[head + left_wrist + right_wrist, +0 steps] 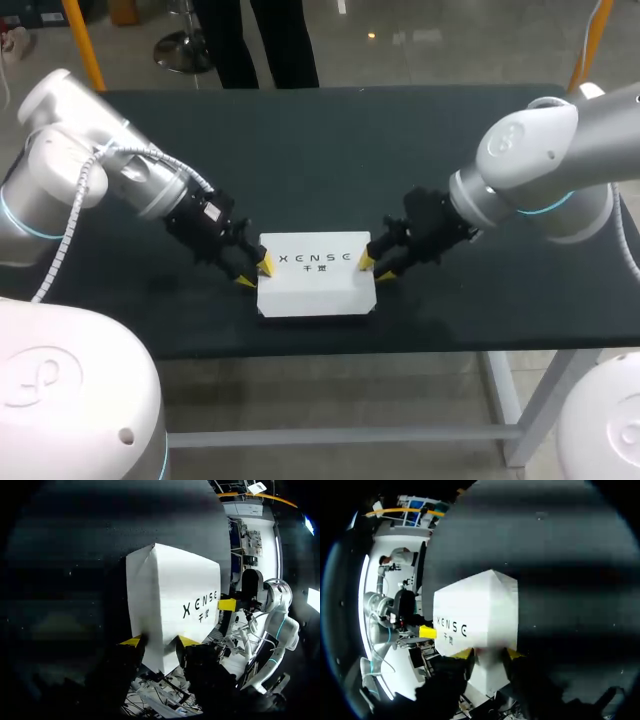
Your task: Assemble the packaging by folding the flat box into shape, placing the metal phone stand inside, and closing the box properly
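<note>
A white box [315, 285] with dark lettering on its lid lies closed near the front of the dark table [330, 150]. My left gripper [255, 272] is at the box's left end and my right gripper [375, 268] at its right end. In the left wrist view the box [172, 600] narrows to a corner held between the yellow tips of my left gripper [160, 641], which touch it on both sides. In the right wrist view my right gripper [488, 653] clasps the opposite end of the box [480, 610] the same way. No metal phone stand is in sight.
The table's front edge [330, 352] runs close below the box. Dark tabletop stretches behind the box and out to both sides.
</note>
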Controlling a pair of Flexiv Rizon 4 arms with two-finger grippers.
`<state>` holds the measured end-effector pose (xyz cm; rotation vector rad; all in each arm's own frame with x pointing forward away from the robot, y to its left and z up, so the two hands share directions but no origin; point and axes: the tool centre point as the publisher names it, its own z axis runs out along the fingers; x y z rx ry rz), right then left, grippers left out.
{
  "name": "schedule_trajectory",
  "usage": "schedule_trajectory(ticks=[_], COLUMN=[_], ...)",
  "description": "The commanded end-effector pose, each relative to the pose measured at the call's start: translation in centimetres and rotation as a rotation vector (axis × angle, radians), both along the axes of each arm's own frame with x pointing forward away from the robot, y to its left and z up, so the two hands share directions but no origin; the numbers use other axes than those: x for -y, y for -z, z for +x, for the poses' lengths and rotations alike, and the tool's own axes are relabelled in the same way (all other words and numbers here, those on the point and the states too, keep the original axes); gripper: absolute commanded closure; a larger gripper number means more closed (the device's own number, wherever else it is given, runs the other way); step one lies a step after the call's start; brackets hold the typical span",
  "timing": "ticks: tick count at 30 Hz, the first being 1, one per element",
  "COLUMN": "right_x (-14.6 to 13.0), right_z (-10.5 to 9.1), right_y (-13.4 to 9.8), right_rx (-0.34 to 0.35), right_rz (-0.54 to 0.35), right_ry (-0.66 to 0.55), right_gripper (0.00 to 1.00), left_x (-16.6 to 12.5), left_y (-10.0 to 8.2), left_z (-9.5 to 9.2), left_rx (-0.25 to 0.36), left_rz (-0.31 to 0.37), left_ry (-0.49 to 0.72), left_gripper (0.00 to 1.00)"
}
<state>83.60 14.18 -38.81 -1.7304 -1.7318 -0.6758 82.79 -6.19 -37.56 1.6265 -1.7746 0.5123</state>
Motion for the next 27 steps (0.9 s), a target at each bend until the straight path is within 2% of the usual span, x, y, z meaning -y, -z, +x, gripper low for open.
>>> schedule_trajectory(ticks=[1, 27], right_x=[0.0, -0.7], right_z=[0.5, 1.4], right_y=[-0.2, -1.3], right_rx=[-0.015, -0.105], right_rz=[0.005, -0.029], right_ry=[-0.008, -0.011], right_gripper=[0.57, 0.58], left_x=[0.3, 0.4], left_y=[-0.2, -1.1], left_z=[0.2, 0.5], left_rx=[-0.009, -0.083], left_rz=[0.011, 0.033], left_ry=[0.005, -0.006], left_gripper=[0.56, 0.56])
